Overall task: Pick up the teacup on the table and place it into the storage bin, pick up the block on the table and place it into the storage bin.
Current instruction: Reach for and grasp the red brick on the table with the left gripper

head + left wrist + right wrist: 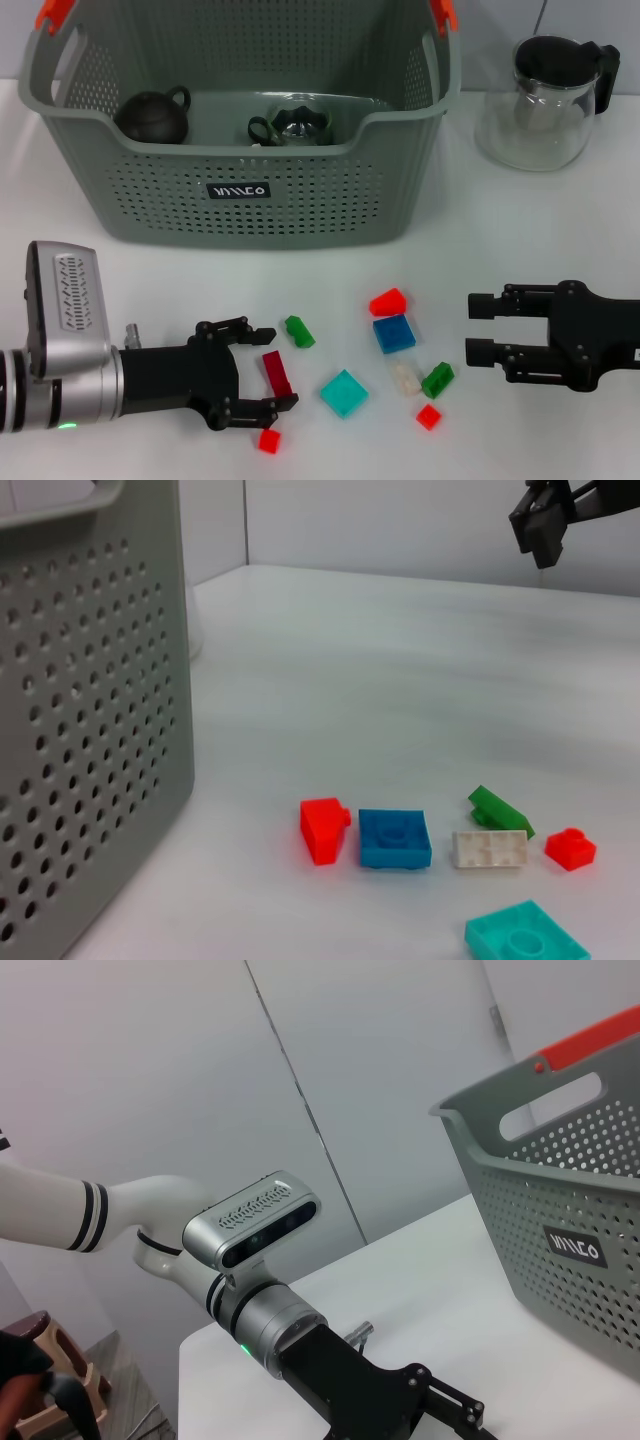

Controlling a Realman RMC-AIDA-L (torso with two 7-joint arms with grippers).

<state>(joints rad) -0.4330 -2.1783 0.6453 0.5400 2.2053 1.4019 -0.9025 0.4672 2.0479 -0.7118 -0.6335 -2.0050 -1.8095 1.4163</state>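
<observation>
The left gripper [262, 370] is hovering low near the bench's front edge, its fingers spread wide around a dark red block [276, 374] without gripping it. The right gripper [482, 328] is waiting by the right edge, fingers apart and empty. The storage bin [240, 190] is sitting toward the back, already holding a dark teapot [153, 116] and a glass teacup [292, 124].

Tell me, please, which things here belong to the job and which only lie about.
Job:
storage bin, with a dark teapot and a glass teacup already inside
dark red block, between the left hand's open fingers
the other blocks on the table, e.g. the blue block and the teal block
right hand, open, beside the blocks

Lying about:
glass pitcher
</observation>
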